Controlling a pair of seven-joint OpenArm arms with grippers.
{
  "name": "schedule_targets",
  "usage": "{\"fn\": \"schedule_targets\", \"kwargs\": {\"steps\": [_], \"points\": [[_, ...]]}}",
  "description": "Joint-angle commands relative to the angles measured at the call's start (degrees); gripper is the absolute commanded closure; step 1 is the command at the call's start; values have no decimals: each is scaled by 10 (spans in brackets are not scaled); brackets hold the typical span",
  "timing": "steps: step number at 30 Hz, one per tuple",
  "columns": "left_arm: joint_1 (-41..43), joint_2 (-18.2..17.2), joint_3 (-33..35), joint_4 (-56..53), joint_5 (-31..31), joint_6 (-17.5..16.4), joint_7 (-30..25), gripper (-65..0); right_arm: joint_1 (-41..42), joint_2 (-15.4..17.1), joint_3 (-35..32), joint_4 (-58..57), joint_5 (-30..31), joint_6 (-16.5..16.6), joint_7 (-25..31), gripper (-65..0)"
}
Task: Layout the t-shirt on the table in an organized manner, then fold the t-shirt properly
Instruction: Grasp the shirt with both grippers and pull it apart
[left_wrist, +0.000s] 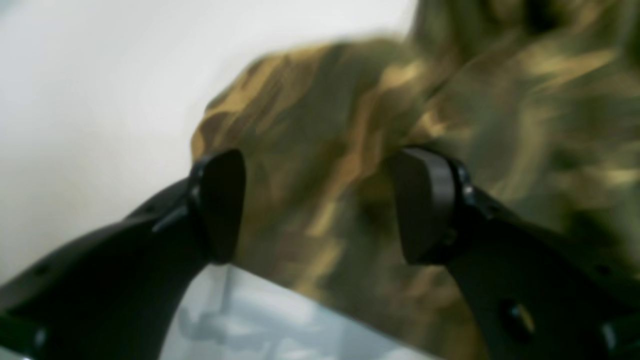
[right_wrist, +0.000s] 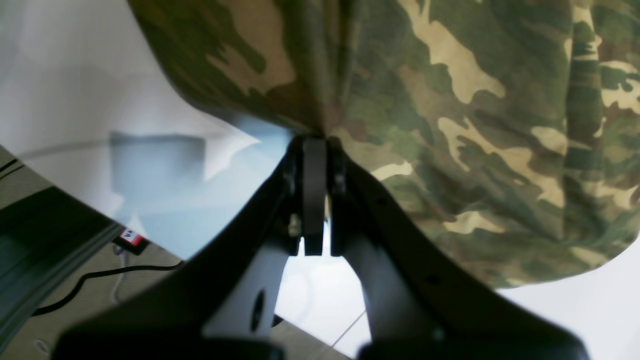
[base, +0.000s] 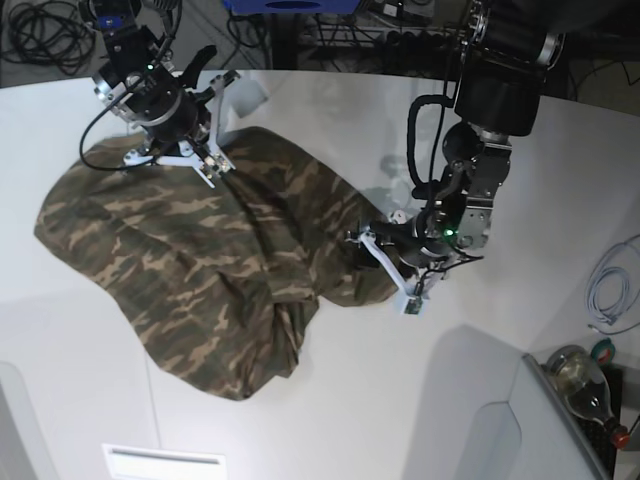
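Observation:
The camouflage t-shirt (base: 200, 270) lies crumpled and spread across the left half of the white table (base: 500, 400). My right gripper (base: 214, 160) is at the shirt's far edge. In the right wrist view it (right_wrist: 315, 145) is shut on a gathered fold of the t-shirt (right_wrist: 450, 125), which hangs from the pinch. My left gripper (base: 375, 255) is at the shirt's right-hand edge. In the blurred left wrist view its jaws (left_wrist: 322, 205) stand wide apart with the t-shirt (left_wrist: 325, 115) bunched between and beyond them.
A bottle (base: 575, 375) and a coiled white cable (base: 605, 290) are at the right, past the table's corner. Dark cables (base: 40, 35) lie behind the table's far left. The table's edge, with a black cord (right_wrist: 100, 275) on the floor, runs close under my right gripper.

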Motion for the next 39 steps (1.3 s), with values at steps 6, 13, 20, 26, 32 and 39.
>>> {"fn": "schedule_targets", "kwargs": {"steps": [6,13,20,26,32,39], "points": [[19,4,56,7,105,-5,-3,-89,5,-1,72,5,-3,-2,3,0],[162,-55,53,220,123,-5,35,-49,84,-1,126,-77,-2,-2,-16,0],[209,-53,52,341,123,-5,94,-49,134,-38,202,-88,-2,-2,-17,-42],[217,-50,-23,368,122,-5,153,-66,110,-118,311,-4,-2,128,-18,-467],[265,-56,-170,390,34,-5,157,-262,102,-152,403,-10,138,191,-104,-425],[300,-57,-293,389,-23,-5,157,-331,82,-98,483,-11,431,191,-276,-465]]}}
